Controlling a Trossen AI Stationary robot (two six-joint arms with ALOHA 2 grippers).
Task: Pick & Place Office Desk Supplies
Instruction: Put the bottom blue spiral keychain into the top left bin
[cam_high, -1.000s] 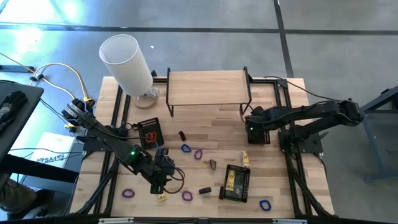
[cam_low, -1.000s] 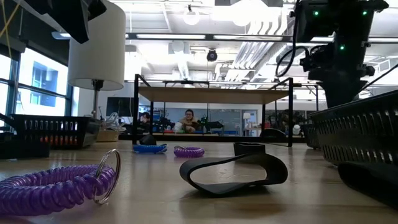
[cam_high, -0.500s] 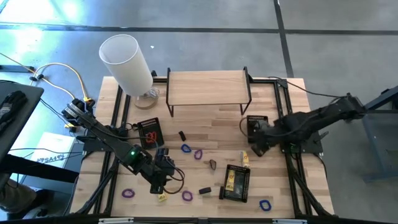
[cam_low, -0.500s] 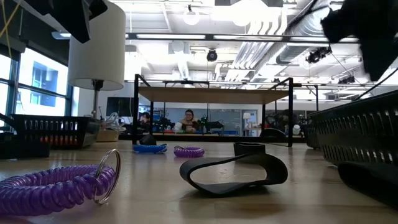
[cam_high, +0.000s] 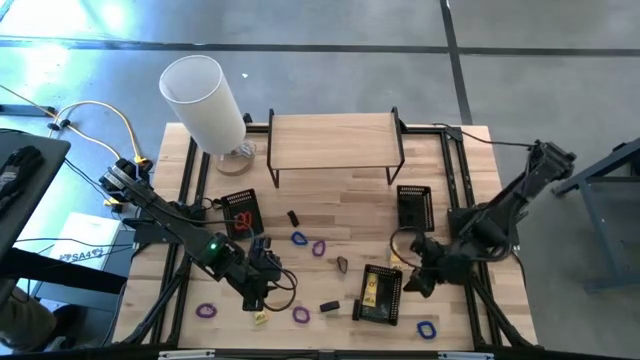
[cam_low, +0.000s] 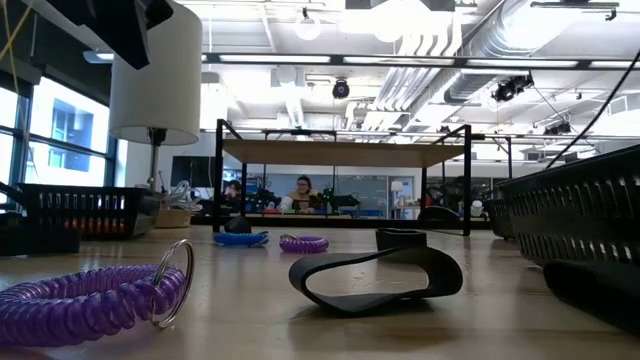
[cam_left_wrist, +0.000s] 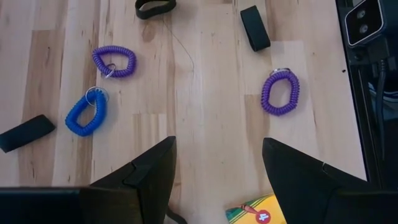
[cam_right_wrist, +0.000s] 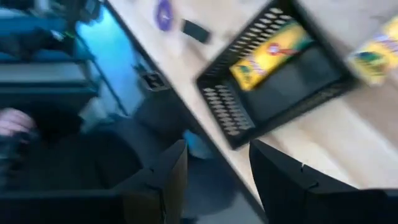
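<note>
Wooden table top (cam_high: 340, 200) carries the scattered supplies: purple coil loop (cam_left_wrist: 280, 92), a second purple loop (cam_left_wrist: 114, 61), blue loop (cam_left_wrist: 86, 114), black blocks (cam_left_wrist: 255, 28), a dark band loop (cam_low: 375, 277), and a yellow piece (cam_left_wrist: 258, 211) at the left fingers' edge. Left gripper (cam_high: 262, 290) hangs well above the near-left part of the table, fingers (cam_left_wrist: 149, 177) spread, nothing between them; the yellow piece lies below it on the wood. Right gripper (cam_high: 418, 280) is moving high above the table near the black mesh tray (cam_high: 381, 295), which already holds a yellow piece; its fingers (cam_right_wrist: 283, 180) stand apart with nothing visibly held, though the right wrist view is smeared, so that is probably right, not certain.

Risks, as judgement: the right gripper is well above the tray wall, but a low pass could knock or shove the tray. The left gripper could slide the flat yellow piece instead of pinching it. Coil loops may roll or snag on one finger.
</note>
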